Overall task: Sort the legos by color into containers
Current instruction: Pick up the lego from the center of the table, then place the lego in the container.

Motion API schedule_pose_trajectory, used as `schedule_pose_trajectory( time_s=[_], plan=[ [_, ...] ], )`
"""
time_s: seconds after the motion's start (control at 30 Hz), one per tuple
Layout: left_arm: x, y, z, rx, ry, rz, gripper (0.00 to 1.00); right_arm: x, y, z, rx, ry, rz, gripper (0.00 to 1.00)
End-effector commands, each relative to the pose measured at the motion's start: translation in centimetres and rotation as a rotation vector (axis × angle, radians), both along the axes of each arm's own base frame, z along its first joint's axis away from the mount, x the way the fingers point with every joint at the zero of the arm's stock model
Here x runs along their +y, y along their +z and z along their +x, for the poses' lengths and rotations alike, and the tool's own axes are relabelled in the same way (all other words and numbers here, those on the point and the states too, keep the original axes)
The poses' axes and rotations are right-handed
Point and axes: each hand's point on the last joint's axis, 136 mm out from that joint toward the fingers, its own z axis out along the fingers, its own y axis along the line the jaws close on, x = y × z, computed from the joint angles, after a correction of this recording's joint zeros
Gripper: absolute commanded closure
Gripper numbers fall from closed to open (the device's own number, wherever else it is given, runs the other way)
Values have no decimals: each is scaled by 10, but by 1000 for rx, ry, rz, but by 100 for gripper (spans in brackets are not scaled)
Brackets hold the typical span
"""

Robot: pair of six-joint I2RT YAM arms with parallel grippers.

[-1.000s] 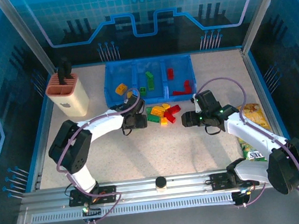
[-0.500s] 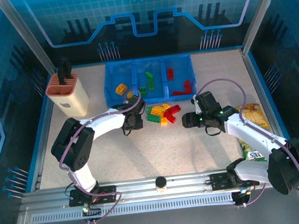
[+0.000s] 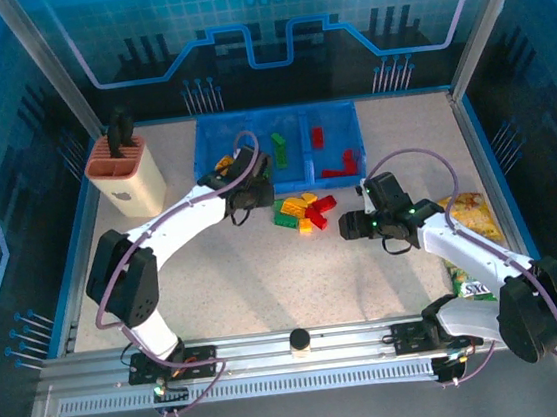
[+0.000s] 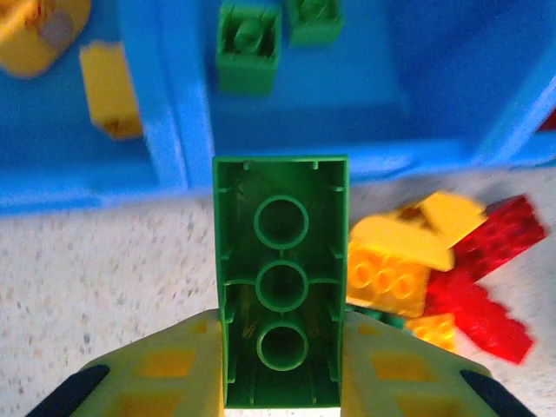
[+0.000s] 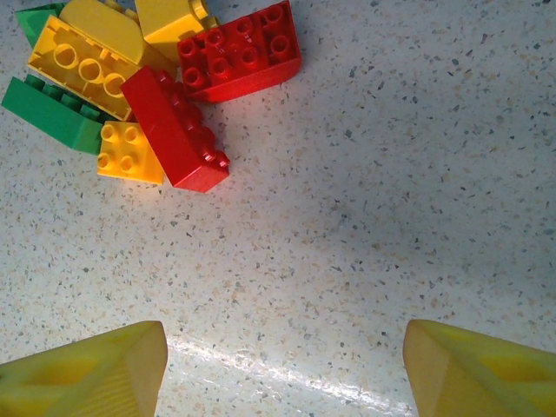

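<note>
Speckled bench [image 3: 296, 277] enclosed by blue-lit panels [image 3: 267, 19]. A long green lego [image 4: 280, 261] is clamped, hollow underside toward the wrist camera, between the fingers of the left end effector [image 4: 280, 373]; the blue containers [image 4: 165, 113] lie just ahead of it. The right end effector [image 5: 285, 369] is held wide apart and empty, a mixed pile of legos [image 5: 156, 95] lying ahead to its left

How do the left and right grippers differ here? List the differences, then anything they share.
The left gripper is shut on a green brick; the right gripper is open and empty. The left is at the near wall of the blue tray; the right over bare table, short of the loose brick pile. Both are yellow-fingered.
</note>
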Motion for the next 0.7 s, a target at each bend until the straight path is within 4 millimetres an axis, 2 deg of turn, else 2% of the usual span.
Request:
schedule_pose_trajectory(
  time_s=[0.0, 0.2, 0.4, 0.57, 0.67],
  plan=[
    [-16, 8, 15, -13, -71, 19, 75, 4, 4, -5, -6, 7, 18, 27],
    [-31, 9, 52, -19, -80, 16, 76, -1, 10, -10, -20, 9, 12, 27],
    [-33, 1, 84, -9, -64, 34, 76, -4, 14, -14, -29, 5, 13, 27],
    [-29, -4, 102, -3, -51, 50, 75, -4, 14, -15, -29, 3, 21, 27],
    [-31, 8, 107, -15, -64, 50, 72, -2, 15, -15, -27, 8, 28, 27]
  ],
)
